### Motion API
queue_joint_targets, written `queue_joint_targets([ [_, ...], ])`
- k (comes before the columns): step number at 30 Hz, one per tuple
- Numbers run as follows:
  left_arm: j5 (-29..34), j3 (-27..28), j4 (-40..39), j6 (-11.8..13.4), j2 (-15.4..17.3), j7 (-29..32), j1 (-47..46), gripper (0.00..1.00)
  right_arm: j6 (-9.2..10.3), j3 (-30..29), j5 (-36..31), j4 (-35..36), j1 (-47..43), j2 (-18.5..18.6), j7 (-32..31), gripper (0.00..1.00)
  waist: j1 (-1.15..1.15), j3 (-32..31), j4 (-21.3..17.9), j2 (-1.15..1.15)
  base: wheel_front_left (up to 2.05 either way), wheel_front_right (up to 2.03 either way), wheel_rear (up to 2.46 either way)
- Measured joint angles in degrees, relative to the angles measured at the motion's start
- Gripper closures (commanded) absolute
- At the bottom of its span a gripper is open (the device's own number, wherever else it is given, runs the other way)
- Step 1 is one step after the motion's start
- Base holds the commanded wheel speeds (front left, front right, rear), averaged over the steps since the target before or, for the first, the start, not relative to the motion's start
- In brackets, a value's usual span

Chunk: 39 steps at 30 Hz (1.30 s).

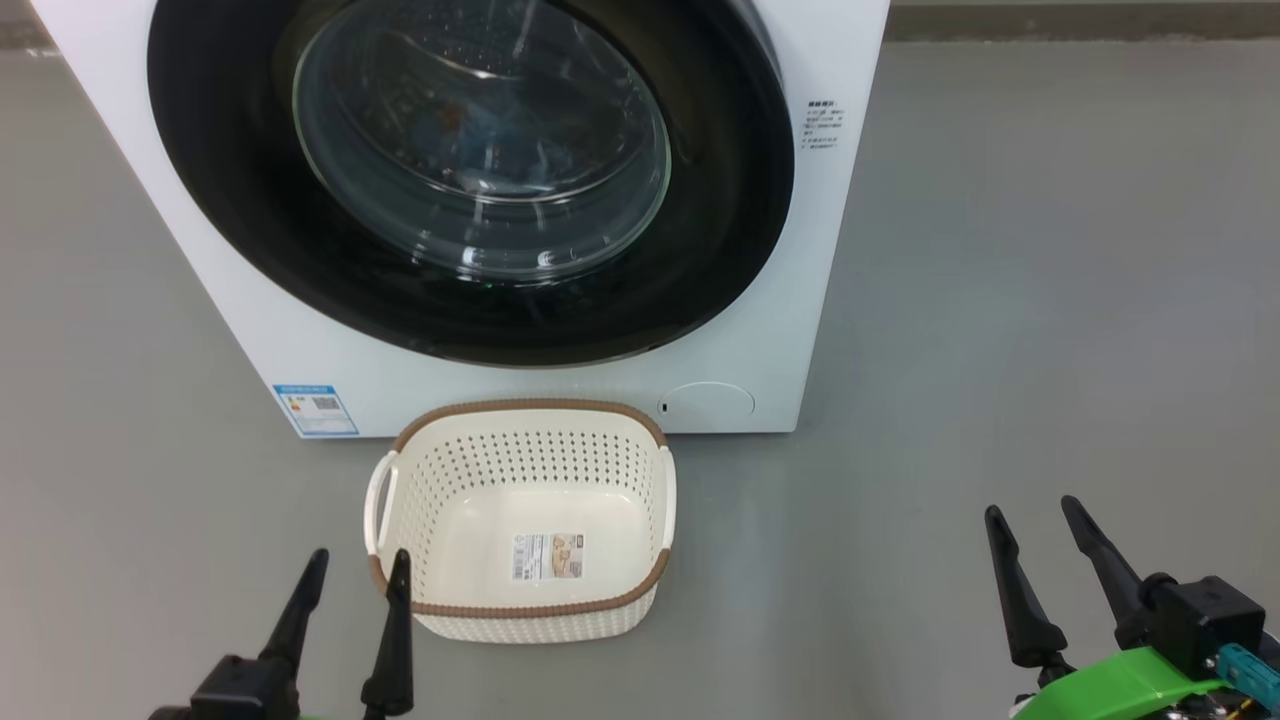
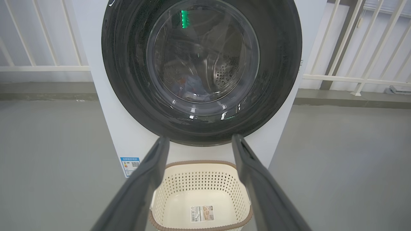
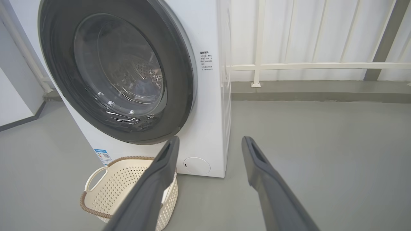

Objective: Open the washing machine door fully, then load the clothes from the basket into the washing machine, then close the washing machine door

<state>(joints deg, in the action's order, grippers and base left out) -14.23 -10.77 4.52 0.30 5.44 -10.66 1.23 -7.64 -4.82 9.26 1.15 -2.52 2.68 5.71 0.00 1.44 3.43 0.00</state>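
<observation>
The washing machine (image 1: 760,300) has a blue label (image 1: 315,410) with a QR code at 1 lower corner, print unreadable; same for the black text (image 1: 826,125) beside the washing machine door (image 1: 250,230), which looks shut; clothes (image 2: 191,86) behind its glass; basket (image 1: 530,408) just in front, barcode sticker (image 1: 547,557) inside; left gripper (image 1: 360,556) and right gripper (image 1: 1031,508) spread wide, holding nothing, fingers pointing at the machine

Floor (image 1: 1050,300): smooth, grey, matt.
Railing (image 3: 321,65): cream bars, upright and slanted, at the back.
Ledge (image 3: 321,91): low grey strip beneath railing.
Wall (image 3: 14,106): white, dark skirting.
Light: soft, even.
</observation>
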Motion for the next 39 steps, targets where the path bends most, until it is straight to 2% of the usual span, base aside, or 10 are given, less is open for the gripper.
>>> queue_joint_targets([
  [8,-0.08,-0.19,-0.37,0.48,0.35,0.52,1.13,0.00,0.00,-1.12,1.03,1.82,-2.24,-0.09,-1.11,0.00,0.00,-1.66,-0.02,0.00,0.00,0.00,0.00],
  [38,-1.10,-0.90,-1.19,1.98,1.19,0.58,1.98,0.00,0.00,-1.09,1.52,1.59,-2.38,-0.26,-1.10,0.00,0.00,-2.18,1.09,0.00,0.00,0.00,0.00],
  [39,-1.11,-0.96,-1.21,1.98,1.21,0.58,1.98,1.00,0.00,-1.09,1.53,1.59,-2.38,-0.26,-1.10,1.00,0.00,-2.17,1.07,0.00,0.00,0.00,0.00],
])
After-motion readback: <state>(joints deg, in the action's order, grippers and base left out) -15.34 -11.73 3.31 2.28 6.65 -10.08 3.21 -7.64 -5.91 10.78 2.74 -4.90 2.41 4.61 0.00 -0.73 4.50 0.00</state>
